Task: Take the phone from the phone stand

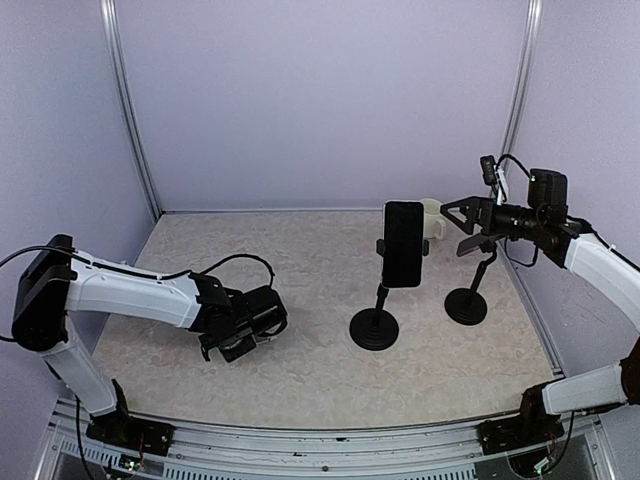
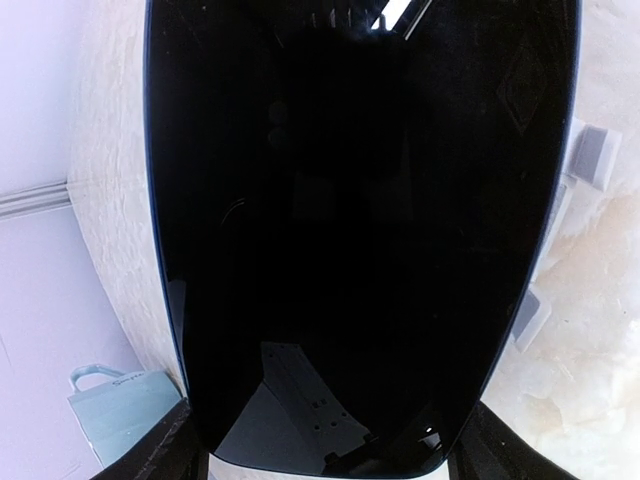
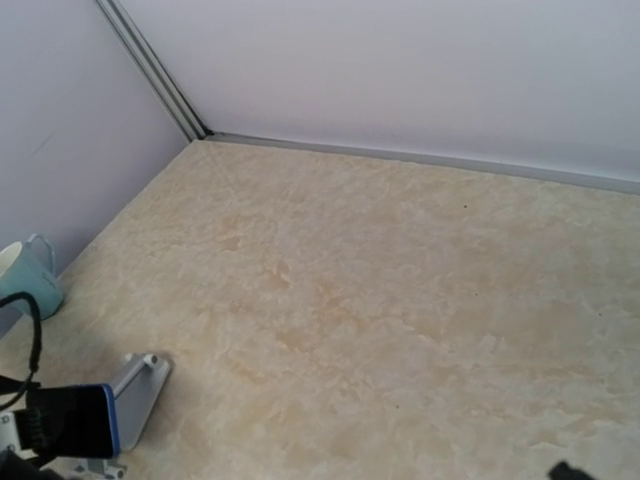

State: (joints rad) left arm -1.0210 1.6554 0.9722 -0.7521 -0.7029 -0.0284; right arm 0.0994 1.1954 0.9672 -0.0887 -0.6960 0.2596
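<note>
Phone [image 1: 403, 243] sits upright in the phone stand [image 1: 374, 328], centre frame. Right pincer [image 1: 455, 228], spread wide just right of it, stays idle; left pincer already holds another phone, blue-rimmed.

A marbled beige table [image 3: 400, 300] runs back to pale lilac walls [image 3: 400, 70], with a metal rail [image 3: 152, 66] in their corner. A pale green mug [image 3: 26, 278] stands at the left edge. At the bottom left, a blue-rimmed phone [image 3: 78, 420] is held in the left gripper beside a silver stand, with a black cable [image 3: 34, 345] looping above.
</note>
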